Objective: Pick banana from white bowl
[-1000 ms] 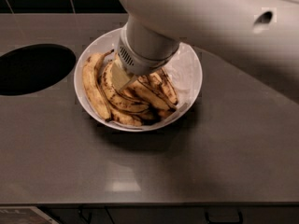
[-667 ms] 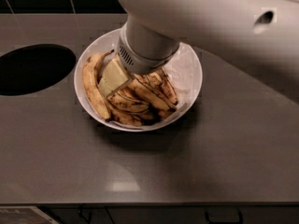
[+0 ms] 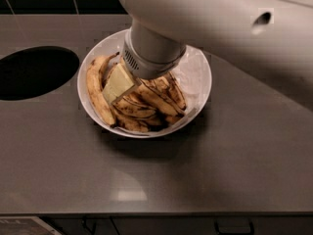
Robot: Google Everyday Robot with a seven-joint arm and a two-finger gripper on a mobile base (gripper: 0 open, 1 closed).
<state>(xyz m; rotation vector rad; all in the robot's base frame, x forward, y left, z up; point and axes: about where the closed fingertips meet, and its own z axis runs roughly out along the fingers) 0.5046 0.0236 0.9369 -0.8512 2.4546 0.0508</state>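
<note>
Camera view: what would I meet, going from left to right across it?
Hole → banana → gripper, over the bowl → the bowl's right rim.

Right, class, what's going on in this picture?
A robot arm reaches down over the white bowl on a grey counter. Its claw is open above the bananas, just right of the long banana lying along the bowl's left side. Nothing has been lifted out yet, and the claw grips nothing. A dark round hole lies in the counter left of the bowl.
</note>
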